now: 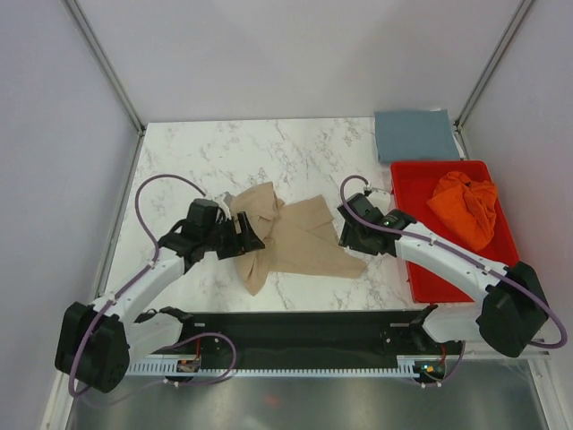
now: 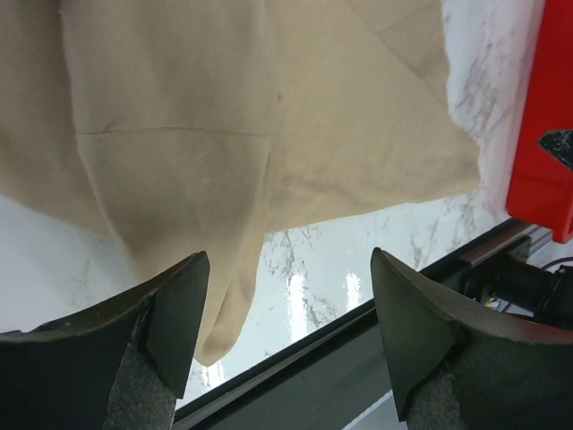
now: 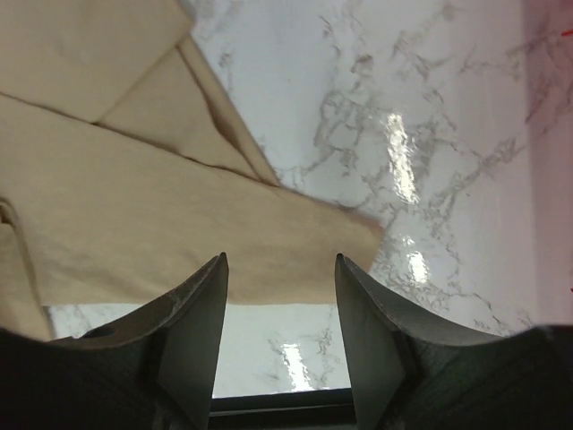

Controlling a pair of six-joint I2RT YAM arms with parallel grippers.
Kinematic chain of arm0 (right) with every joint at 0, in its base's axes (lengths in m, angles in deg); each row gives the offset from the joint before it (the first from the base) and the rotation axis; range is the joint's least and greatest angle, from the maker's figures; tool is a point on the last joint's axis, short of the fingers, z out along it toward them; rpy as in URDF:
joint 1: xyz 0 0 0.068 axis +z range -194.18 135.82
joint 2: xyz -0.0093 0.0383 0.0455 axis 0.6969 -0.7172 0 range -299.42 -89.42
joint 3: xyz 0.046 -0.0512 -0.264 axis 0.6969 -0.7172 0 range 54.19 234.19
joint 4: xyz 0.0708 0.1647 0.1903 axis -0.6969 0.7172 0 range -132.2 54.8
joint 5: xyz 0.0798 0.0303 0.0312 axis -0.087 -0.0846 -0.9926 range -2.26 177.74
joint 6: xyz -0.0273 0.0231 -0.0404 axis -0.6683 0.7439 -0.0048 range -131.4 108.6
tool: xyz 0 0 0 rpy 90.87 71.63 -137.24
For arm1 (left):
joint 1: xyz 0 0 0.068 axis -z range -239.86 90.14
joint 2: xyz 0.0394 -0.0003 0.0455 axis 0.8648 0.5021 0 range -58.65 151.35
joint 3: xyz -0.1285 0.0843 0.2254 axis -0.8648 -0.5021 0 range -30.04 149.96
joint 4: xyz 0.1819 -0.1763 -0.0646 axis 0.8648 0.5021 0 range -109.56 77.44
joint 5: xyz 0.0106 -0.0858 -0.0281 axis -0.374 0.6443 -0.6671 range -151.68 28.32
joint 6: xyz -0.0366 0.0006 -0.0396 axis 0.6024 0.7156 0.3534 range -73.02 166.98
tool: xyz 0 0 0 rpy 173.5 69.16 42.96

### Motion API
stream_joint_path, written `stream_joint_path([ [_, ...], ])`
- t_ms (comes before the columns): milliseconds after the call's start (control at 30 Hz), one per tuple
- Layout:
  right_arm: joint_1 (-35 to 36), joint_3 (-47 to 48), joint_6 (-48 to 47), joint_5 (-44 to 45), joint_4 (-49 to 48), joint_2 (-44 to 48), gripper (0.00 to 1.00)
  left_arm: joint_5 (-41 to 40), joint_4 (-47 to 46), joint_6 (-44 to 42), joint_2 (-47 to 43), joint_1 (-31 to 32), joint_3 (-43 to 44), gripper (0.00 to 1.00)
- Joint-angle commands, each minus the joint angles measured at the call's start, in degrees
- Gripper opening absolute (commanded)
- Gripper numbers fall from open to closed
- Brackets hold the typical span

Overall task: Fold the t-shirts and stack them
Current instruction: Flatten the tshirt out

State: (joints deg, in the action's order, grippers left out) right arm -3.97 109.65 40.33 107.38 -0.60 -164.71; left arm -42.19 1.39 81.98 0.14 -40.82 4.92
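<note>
Looking from above, the red tray [image 1: 405, 224] holds the orange t-shirt [image 1: 466, 204]; the blue-grey t-shirt [image 1: 414, 134] lies folded behind it, and the tan t-shirt [image 1: 300, 237] lies crumpled on the desk [image 1: 269, 148]. Left wrist: left end effector [image 2: 288, 253] gapes, empty. Right wrist: right end effector [image 3: 281, 257] parted, empty, over tan cloth.

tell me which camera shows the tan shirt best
The top external view: the whole tan t-shirt lies rumpled and partly folded on the marble table. The left wrist view shows only a close stretch of its cloth with one loose corner; the right wrist view shows only a broad stretch with folds and a corner.
</note>
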Motion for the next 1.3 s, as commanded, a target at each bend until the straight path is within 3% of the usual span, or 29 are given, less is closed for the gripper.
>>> stream_joint_path([
  [0,-0.65,-3.95,4.79,3.22,-1.96,1.90,0.59,-5.68,-5.03,2.44,6.14,3.01,0.02,0.80],
  [200,-1.09,-8.00,4.44,4.70,-4.24,-1.00,0.58,-10.16,-6.01,2.09,11.96,2.93,1.33,0.64],
  [400,-2.24,-3.88,-7.59,3.57,-10.93,-4.87,0.57,-10.17,-6.01,2.09,9.95,-2.42,3.80,0.64],
  [433,-3.19,-3.17,-8.13,3.22,-11.19,-5.39,0.57,-13.48,-5.75,3.04,9.25,-4.00,3.45,0.19],
  [467,-3.64,-2.04,-8.57,2.69,-11.72,-5.57,0.57,-12.20,-5.74,3.75,8.55,-7.33,2.14,0.18],
  [633,-6.01,1.05,-10.67,-1.17,-20.41,-10.75,0.56,-10.78,-5.83,7.36,1.78,-13.33,-3.14,0.27],
  [800,-6.54,6.06,-12.35,-4.43,-23.93,-18.56,0.56,-7.02,-5.92,3.85,-2.62,-13.60,-3.32,0.52],
  [867,-6.98,6.76,-12.96,-5.13,-25.77,-20.07,0.56,-2.55,-5.92,1.39,-1.57,-13.51,-1.75,0.57],
  [1067,-9.36,7.29,-10.51,-9.17,-28.94,-25.96,0.54,-2.52,-5.92,0.68,8.51,-11.59,2.30,0.57],
  [1100,-9.44,7.29,-10.16,-9.70,-29.91,-27.01,0.53,-0.17,-5.83,-1.23,10.02,-10.88,2.83,0.59],
  [1133,-9.44,7.12,-9.28,-10.49,-30.52,-27.63,0.52,-0.24,-6.35,-0.64,11.25,-10.00,3.96,0.69],
  [1267,-9.44,6.68,-8.05,-9.89,-31.41,-29.48,0.41,-4.09,-7.06,-0.20,15.83,-5.96,6.43,0.70],
])
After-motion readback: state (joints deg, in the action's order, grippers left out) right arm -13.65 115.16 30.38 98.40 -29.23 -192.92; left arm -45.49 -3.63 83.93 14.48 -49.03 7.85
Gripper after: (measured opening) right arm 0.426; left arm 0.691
